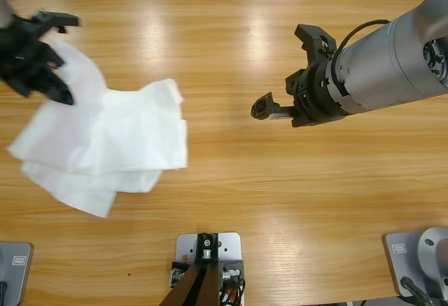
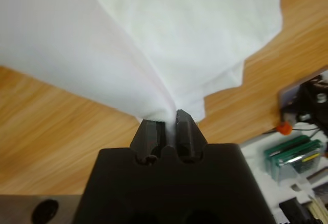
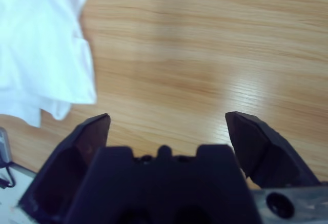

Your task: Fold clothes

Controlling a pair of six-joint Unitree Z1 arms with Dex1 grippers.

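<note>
From above, the white T-shirt [image 1: 105, 145] is lying crumpled in soft overlapping layers on the left half of the tabletop [image 1: 280, 201], a smooth, glossy wood with long pale grain, while its upper left corner is being lifted off the surface by the left gripper [image 1: 42, 57], whose black jaws are coming in from the upper left edge. The right gripper [image 1: 283, 75] is hovering over bare wood right of the middle, well apart from the cloth, on a thick silver-grey arm [image 1: 392, 57] entering from the right. Along the left wrist, the left gripper [image 2: 165, 124] is pinching a thin fold of the T-shirt [image 2: 154, 44] between nearly closed jaws, and the plain cotton is fanning out from them in smooth sheets over the tabletop [image 2: 46, 137]. Along the right wrist, the right gripper [image 3: 166, 126] is standing with its jaws spread wide and holding nothing above the tabletop [image 3: 205, 55], with the T-shirt [image 3: 41, 49] showing layered edges at the upper left.
</note>
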